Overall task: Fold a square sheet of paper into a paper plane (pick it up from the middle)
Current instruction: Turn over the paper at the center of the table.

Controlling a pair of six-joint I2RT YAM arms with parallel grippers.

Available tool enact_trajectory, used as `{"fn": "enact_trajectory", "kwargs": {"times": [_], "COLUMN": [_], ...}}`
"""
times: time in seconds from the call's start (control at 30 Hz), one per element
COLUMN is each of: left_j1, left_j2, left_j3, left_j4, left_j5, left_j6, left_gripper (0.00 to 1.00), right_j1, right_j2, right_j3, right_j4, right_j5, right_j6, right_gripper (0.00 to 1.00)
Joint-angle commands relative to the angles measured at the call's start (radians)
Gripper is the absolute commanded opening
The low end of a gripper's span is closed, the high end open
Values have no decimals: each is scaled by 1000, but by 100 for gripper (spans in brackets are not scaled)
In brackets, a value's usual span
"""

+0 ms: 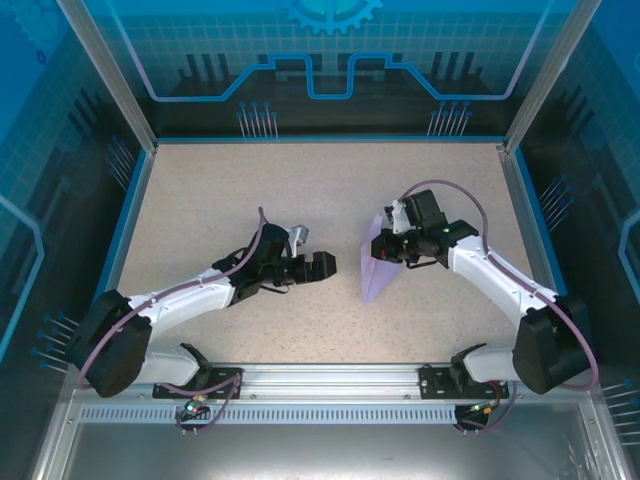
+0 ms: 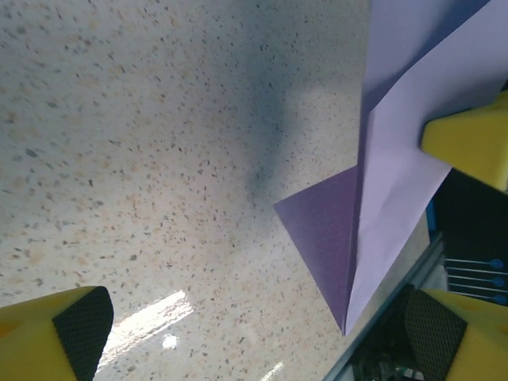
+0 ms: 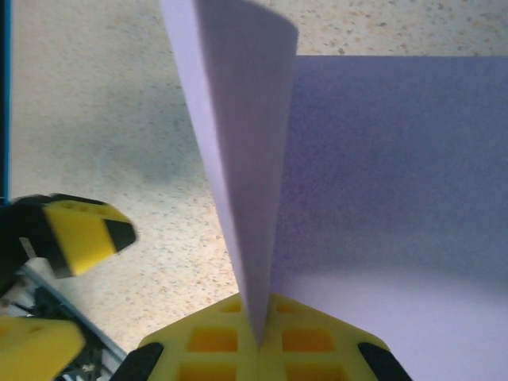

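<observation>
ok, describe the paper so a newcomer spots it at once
On the speckled beige table, look right of centre. There the right gripper is shut on the folded paper sheet: a lavender, creased wedge whose point aims toward the table's near edge. Its neighbours, that gripper and the open left gripper, are dark hardware; it alone is thin pale paper.

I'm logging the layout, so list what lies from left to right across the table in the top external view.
left arm's base → left tool → folded purple paper → right arm's base
</observation>
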Motion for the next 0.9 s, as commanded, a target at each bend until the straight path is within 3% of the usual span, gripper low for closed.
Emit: {"fn": "enact_trajectory", "kwargs": {"times": [0.0, 0.3, 0.87], "left_j1": [0, -128, -145], "left_j2": [-43, -91, -96], "left_j3": [-58, -108, -110], "left_j4": [203, 368, 475], "left_j5": [52, -83, -126], "left_j6": [-166, -359, -432], "left_gripper": [99, 99, 96], "right_j1": [-26, -44, -62], "right_j2": [-21, -2, 36], "right_j3": [-18, -34, -61], "right_j4": [80, 288, 524], "right_j5": [-125, -255, -382], "right_j6": [68, 213, 391], "right_gripper": [4, 4, 3]}}
